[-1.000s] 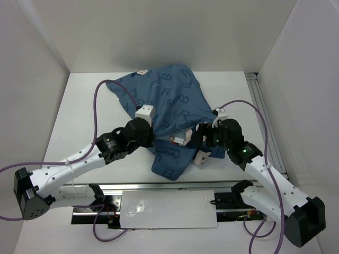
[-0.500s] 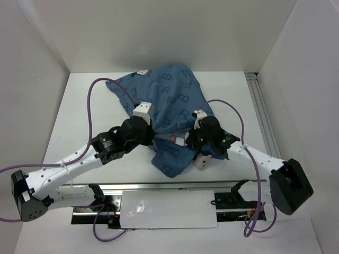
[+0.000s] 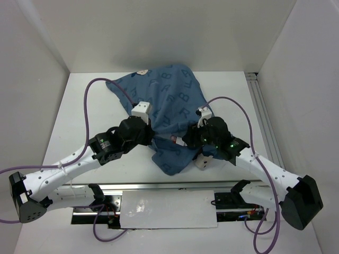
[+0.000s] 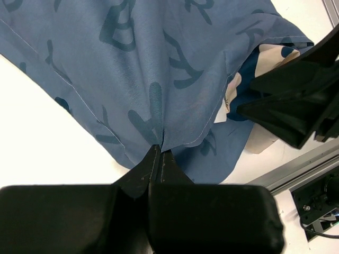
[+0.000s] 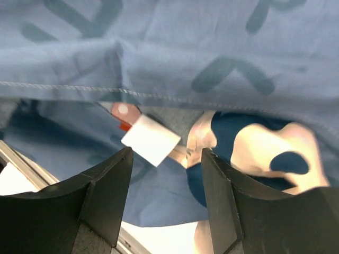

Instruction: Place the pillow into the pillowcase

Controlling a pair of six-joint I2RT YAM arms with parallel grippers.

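The blue pillowcase [image 3: 169, 98] with darker blue letters lies bunched in the middle of the table. It fills the left wrist view [image 4: 132, 69] and the right wrist view [image 5: 212, 42]. My left gripper [image 3: 150, 138] is shut on a hemmed edge of the case at its near left side [image 4: 160, 149]. My right gripper [image 3: 186, 142] is open and empty just above the case's near opening, with a white label [image 5: 151, 140] and a cream mouse print between its fingers. The pillow does not show plainly. A small cream-white bit [image 3: 201, 161] pokes out at the case's near right edge.
A metal rail [image 3: 263, 114] runs along the table's right side. A rail with a white plate [image 3: 169, 209] lies along the near edge between the arm bases. White walls close in the left, back and right. Purple cables loop over both arms.
My right gripper has moved left toward the case's near opening, and its arm has swung. My left gripper has kept its hold and barely moved. The near flap of the case has drawn in a little.
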